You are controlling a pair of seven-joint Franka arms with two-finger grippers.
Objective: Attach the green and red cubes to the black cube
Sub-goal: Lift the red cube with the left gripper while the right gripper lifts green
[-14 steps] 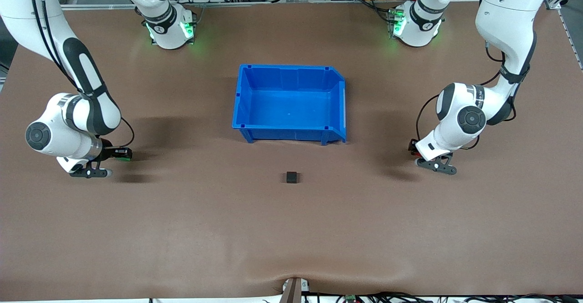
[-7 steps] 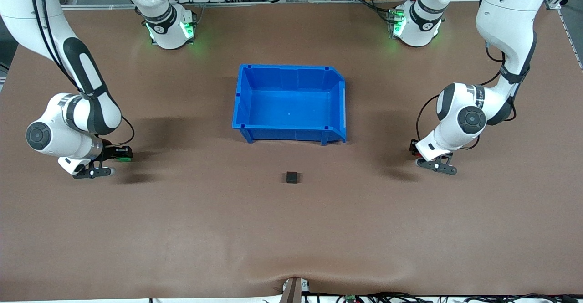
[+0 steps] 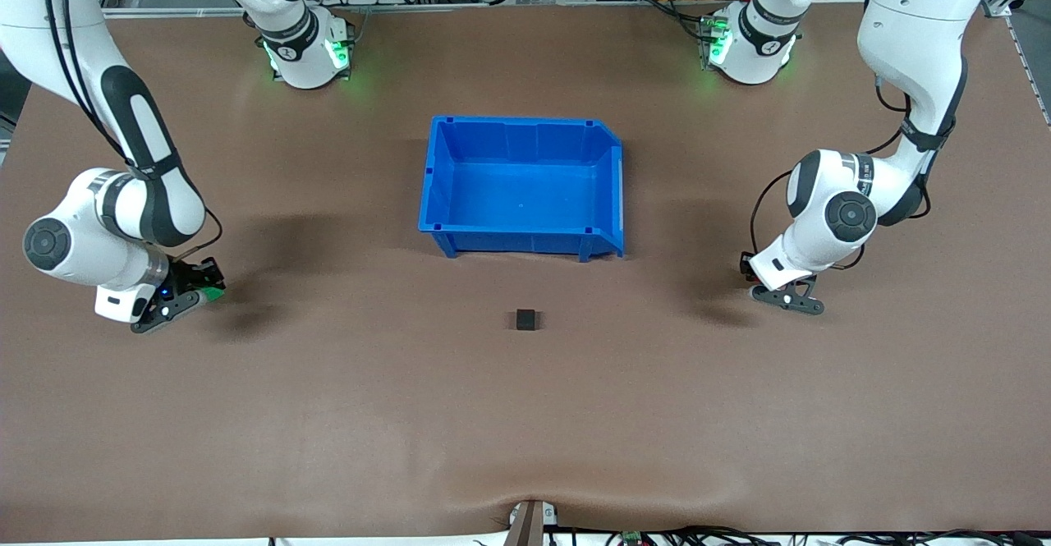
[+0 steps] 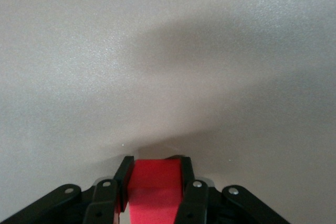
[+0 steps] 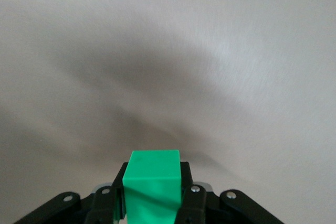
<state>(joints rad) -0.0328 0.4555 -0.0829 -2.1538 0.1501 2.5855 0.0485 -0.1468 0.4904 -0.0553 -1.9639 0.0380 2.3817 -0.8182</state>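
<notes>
The black cube (image 3: 526, 319) sits alone on the brown table, nearer the front camera than the blue bin (image 3: 525, 243). My right gripper (image 3: 199, 282) is over bare table toward the right arm's end and is shut on the green cube (image 3: 214, 292). In the right wrist view the green cube (image 5: 153, 184) stands clamped between the gripper's (image 5: 153, 167) fingers. My left gripper (image 3: 751, 272) is over bare table toward the left arm's end, shut on the red cube (image 3: 744, 264). The left wrist view shows the red cube (image 4: 155, 190) held in the gripper (image 4: 155, 162).
The blue bin is open-topped and holds nothing, in the middle of the table between the arms' bases and the black cube. Both wrist views show only bare table surface with shadows ahead of the grippers.
My right arm has swung a little toward its end of the table and its wrist has turned, carrying the green cube. My left arm has barely moved.
</notes>
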